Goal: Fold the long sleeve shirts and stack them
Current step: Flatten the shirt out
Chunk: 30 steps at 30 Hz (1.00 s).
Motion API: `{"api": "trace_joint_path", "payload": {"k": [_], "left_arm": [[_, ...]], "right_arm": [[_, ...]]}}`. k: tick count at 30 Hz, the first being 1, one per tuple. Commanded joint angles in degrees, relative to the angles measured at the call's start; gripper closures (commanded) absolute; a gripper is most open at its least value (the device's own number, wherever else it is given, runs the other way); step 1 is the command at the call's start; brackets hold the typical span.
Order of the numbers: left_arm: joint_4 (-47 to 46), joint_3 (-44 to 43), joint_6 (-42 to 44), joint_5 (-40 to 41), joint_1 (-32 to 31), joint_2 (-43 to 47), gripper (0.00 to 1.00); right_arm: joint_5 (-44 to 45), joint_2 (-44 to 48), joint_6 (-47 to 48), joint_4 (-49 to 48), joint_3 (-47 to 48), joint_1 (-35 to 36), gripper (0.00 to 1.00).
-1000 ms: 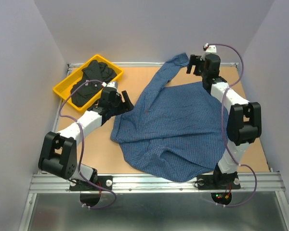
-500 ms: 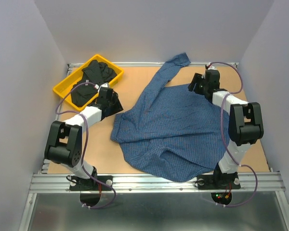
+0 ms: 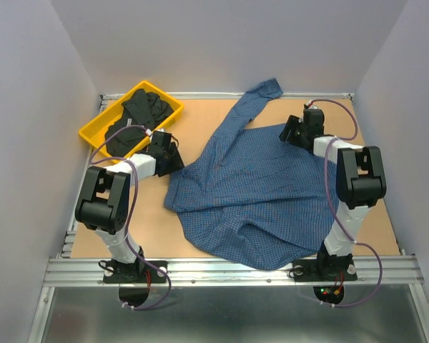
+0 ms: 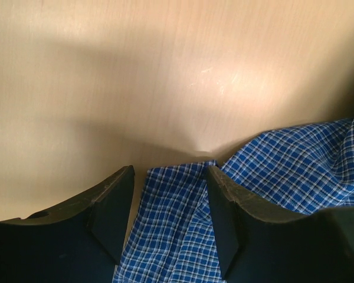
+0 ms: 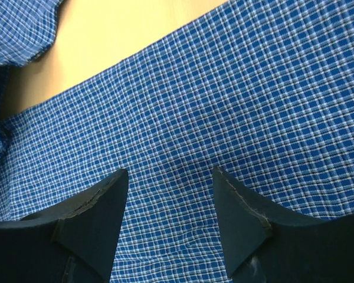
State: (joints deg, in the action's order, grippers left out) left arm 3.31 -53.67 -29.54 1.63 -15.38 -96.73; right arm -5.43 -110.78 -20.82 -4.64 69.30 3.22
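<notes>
The blue checked shirt [image 3: 257, 193] lies spread over the middle and right of the table [image 3: 150, 221], with one sleeve [image 3: 252, 101] reaching toward the far edge; the black shirt [image 3: 139, 114] sits crumpled in the yellow bin [image 3: 86, 133] at the far left. The left gripper [image 4: 170, 174] is down at the blue checked shirt's left edge, jaws closing, a strip of check cloth lying loose between them; the right gripper [image 5: 169, 174] sits low over its far right part, jaws parted above flat cloth, clenching nothing.
</notes>
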Motion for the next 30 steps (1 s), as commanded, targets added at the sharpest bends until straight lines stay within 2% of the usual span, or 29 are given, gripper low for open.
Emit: {"api": "trace_joint_path", "payload": {"k": [1,7,8,9,11,21,28,30], "left_arm": [[1.4,-1.0,0.6,-0.5,-0.2,-1.7,0.37],[1.3,0.7,0.1,-1.4,-0.3,-2.0,0.65],[1.2,1.1,-0.1,-1.4,-0.3,-2.1,0.79],[1.0,1.3,-0.2,-1.4,-0.3,-2.1,0.83],[0.7,1.7,-0.1,-1.3,-0.2,-2.3,1.0],[2.0,-0.3,-3.2,3.8,3.6,-1.7,1.0],[2.2,-2.9,-4.7,3.1,4.0,-1.8,1.0],[2.1,-4.6,-4.7,2.3,4.0,-2.0,0.97]], "right_arm": [[-0.6,-1.2,-0.8,-1.9,0.8,-1.0,0.36],[-1.3,-3.3,-2.6,-2.3,0.2,-3.0,0.36],[-1.3,-3.6,-3.3,-2.4,0.1,-3.0,0.36],[-1.2,-3.7,-3.5,-2.4,-0.3,-4.3,0.36],[-1.2,-4.0,-4.3,-2.6,-1.4,-4.9,0.36],[-0.6,-2.9,-10.5,-3.5,-7.2,-12.1,0.36],[-0.8,0.2,-10.7,-3.4,-7.5,-12.8,0.34],[-1.9,1.7,-9.2,-3.4,-6.8,-12.8,0.32]]}}
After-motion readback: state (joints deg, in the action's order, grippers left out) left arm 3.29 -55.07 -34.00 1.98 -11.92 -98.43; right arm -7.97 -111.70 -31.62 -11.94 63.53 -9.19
